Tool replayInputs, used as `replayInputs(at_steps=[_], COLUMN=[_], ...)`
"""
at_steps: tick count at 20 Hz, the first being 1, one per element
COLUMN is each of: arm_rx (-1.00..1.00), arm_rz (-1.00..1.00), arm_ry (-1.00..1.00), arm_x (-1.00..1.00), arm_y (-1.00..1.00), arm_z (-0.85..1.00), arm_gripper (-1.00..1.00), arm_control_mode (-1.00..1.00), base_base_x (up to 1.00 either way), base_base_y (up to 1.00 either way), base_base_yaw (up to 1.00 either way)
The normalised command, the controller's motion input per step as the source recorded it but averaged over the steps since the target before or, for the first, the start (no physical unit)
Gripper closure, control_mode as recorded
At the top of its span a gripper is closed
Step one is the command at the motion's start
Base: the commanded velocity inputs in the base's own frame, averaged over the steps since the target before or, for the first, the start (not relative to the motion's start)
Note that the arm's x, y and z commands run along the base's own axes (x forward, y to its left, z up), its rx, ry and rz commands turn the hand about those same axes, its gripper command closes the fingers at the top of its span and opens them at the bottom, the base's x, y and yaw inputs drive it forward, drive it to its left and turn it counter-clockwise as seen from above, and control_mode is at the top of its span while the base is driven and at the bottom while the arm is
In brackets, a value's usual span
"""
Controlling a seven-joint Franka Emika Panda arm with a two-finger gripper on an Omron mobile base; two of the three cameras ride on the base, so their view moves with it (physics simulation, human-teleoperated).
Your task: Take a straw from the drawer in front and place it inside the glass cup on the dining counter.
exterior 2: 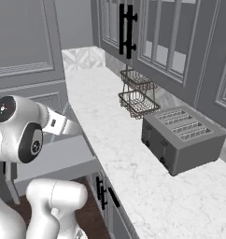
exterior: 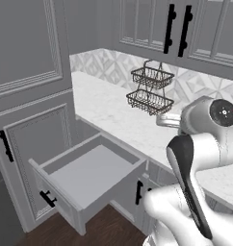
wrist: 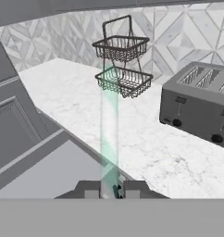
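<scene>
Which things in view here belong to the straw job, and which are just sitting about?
Belongs to the job:
- straw, pinched in the shut gripper
- drawer, pulled open

Just lying about:
- two-tier wire basket
- toaster
- worktop they stand on
- wall cabinets

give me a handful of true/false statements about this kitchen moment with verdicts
1. The drawer stands pulled open. True.
2. The straw lies flat in the drawer. False: it stands up from the shut tool, pale and greenish in the hand view.
3. A two-tier wire basket stands on the marble worktop. True.
4. The toaster sits inside the drawer. False: it is on the worktop, past the basket in the right base view.
5. The upper cabinet handles are white. False: they are black.
</scene>
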Motion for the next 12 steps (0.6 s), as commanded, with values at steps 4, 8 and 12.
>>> replayInputs(at_steps=[4, 8, 12], arm_rx=[0.0, 0.0, 0.0], arm_rz=[0.0, 0.0, 0.0], arm_ry=[0.0, 0.0, 0.0], arm_x=[0.0, 0.0, 0.0], arm_y=[0.0, 0.0, 0.0], arm_z=[0.0, 0.0, 0.0], arm_gripper=[1.0, 1.0, 1.0], arm_control_mode=[1.0, 1.0, 1.0], base_base_x=[-0.19, -0.43, -0.6], base_base_y=[0.13, 0.32, 0.53], base_base_yaw=[0.22, 0.45, 0.41])
